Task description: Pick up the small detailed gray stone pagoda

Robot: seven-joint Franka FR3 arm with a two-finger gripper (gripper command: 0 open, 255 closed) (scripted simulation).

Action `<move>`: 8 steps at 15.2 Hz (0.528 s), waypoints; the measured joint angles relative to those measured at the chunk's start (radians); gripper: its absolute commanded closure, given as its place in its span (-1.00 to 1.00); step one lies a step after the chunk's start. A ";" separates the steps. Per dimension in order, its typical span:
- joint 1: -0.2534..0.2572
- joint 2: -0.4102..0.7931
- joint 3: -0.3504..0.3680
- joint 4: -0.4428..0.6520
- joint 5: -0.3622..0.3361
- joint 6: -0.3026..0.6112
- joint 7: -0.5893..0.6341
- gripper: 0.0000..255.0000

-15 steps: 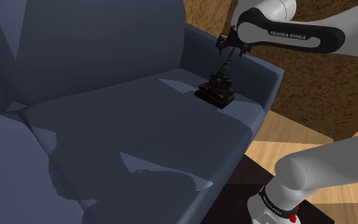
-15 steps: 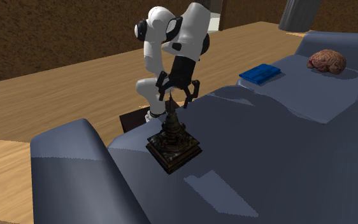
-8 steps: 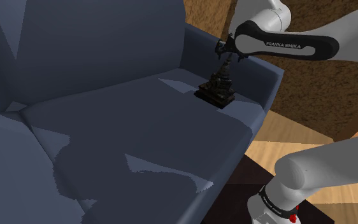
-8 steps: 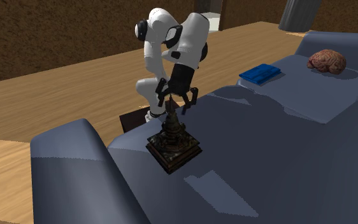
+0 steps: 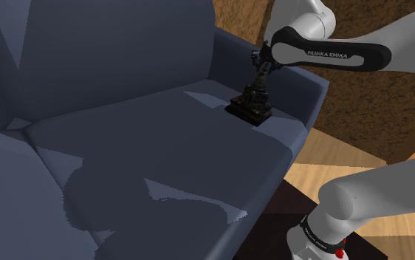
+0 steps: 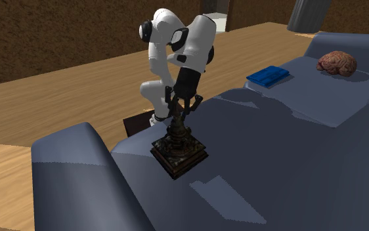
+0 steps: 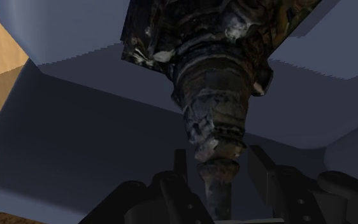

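Observation:
The dark grey stone pagoda (image 5: 252, 101) stands upright on the blue sofa seat (image 5: 162, 140), close to the armrest (image 5: 291, 80). My gripper (image 5: 261, 66) hangs straight above it, its fingers reaching down on either side of the thin spire. From across the sofa, the pagoda (image 6: 179, 148) shows its square base, and the gripper (image 6: 180, 107) brackets the spire's top. In the wrist view the spire of the pagoda (image 7: 216, 95) runs between the two fingers of the gripper (image 7: 219, 164). A narrow gap shows on each side, so the fingers stand open and apart from it.
A blue book (image 6: 268, 76) and a reddish brain-shaped object (image 6: 337, 63) lie on the sofa's far end. The armrest rises right behind the pagoda. A wooden floor (image 6: 65, 98) surrounds the sofa, and the backrest (image 5: 110, 52) runs along the shoulder view's top left.
The gripper has come down over the spire and its fingers have drawn closer together around it. The pagoda has not moved.

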 measured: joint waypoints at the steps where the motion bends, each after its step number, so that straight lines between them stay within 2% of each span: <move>1: 0.000 0.000 0.000 0.000 0.000 0.000 0.000 1.00; 8: 0.000 0.010 0.001 0.043 0.006 -0.034 -0.016 1.00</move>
